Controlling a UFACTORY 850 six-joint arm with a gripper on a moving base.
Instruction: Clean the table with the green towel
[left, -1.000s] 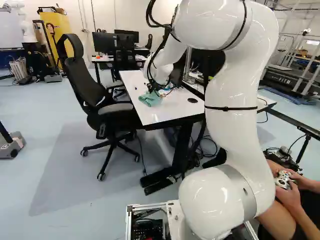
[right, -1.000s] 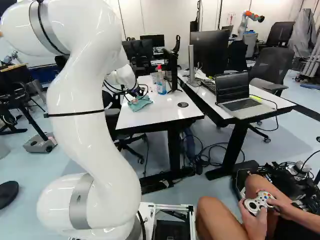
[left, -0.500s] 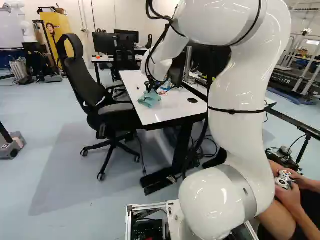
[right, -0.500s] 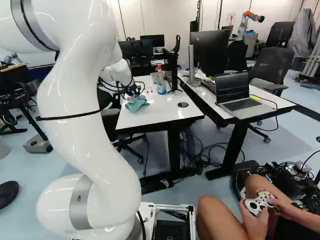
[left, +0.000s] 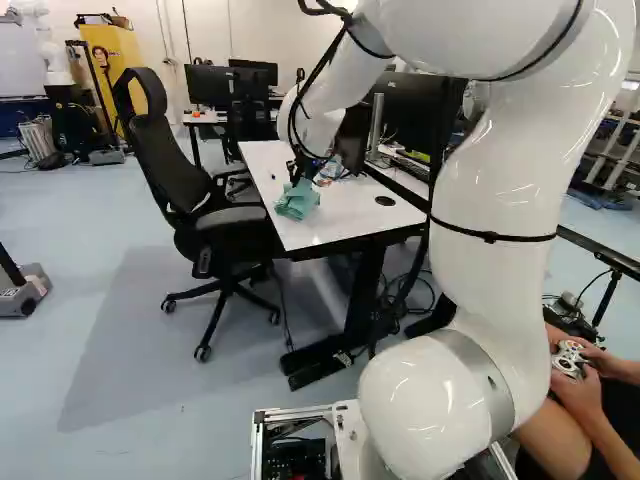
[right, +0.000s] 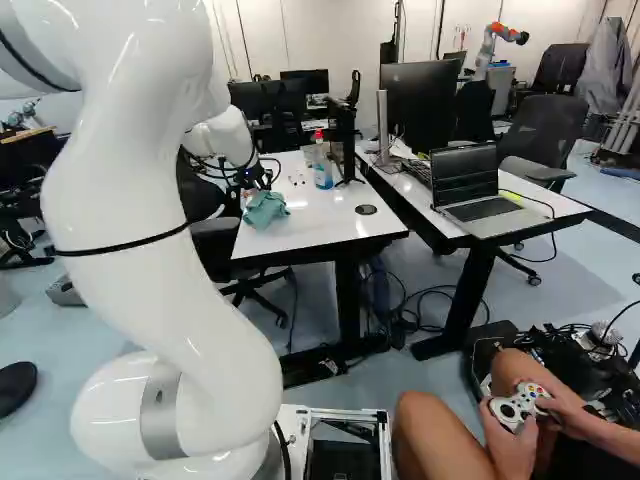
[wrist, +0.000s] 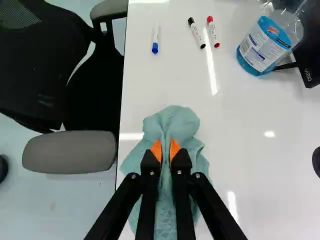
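My gripper (left: 298, 176) is over the near left part of the white table (left: 345, 219), at the towel's top. In the wrist view the gripper (wrist: 165, 151) is shut on the green towel (wrist: 172, 121), a fold of cloth pinched between its orange pads. The towel bunches up ahead of the fingers and spreads beneath them, close to the table edge beside the chair. Seen in the right base view, the towel (right: 265, 209) hangs or rests at the tabletop; whether its lower part touches the surface I cannot tell.
Ahead on the table lie a blue-capped marker (wrist: 155, 40), a black marker (wrist: 196, 33) and a red marker (wrist: 213, 31). A blue spray bottle (wrist: 265, 47) stands by a monitor base. A black chair (left: 190, 190) adjoins the table. Another robot (right: 492, 45) is far back. A seated person's hands (right: 515, 425) are near the base.
My arm has shifted against its lowest joint, and the gripper has come a little nearer the table's near left edge. The towel has moved with it and looks more gathered upward. The base has not moved.
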